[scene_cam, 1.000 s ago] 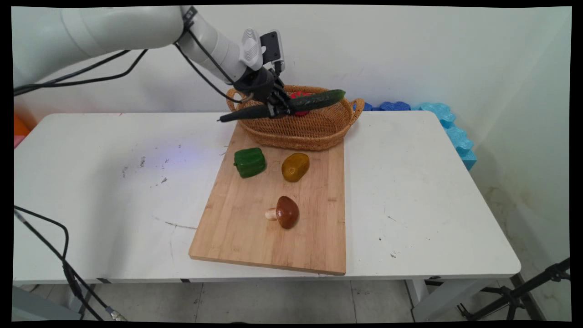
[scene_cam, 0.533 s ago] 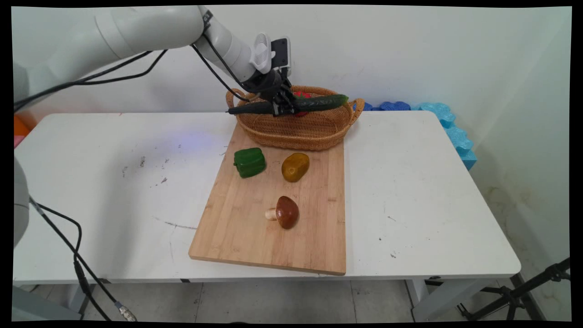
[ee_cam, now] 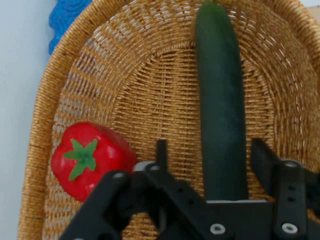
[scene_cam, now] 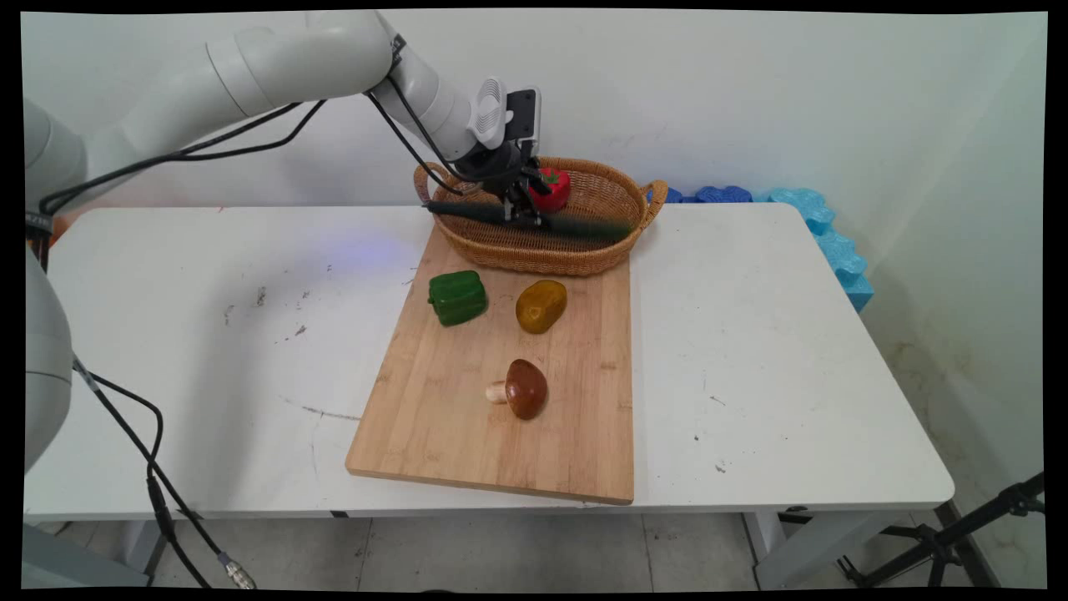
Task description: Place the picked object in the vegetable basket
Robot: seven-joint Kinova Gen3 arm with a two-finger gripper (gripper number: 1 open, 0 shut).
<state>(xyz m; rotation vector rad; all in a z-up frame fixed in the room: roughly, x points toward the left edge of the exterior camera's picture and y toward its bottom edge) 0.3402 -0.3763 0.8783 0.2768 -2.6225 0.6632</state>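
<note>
Over the basket (scene_cam: 584,250), the gripper (ee_cam: 210,160) has spread its fingers, and the cucumber (ee_cam: 220,110) now drops inside beside the red pepper (ee_cam: 90,157).

A wooden cutting board (scene_cam: 467,417) lies on the white surface (scene_cam: 793,376), carrying a green bell pepper (scene_cam: 457,297), a yellowish potato (scene_cam: 541,305) and a brown mushroom (scene_cam: 521,389). Blue foam pieces (scene_cam: 826,238) line the wall at the surface's far right.
</note>
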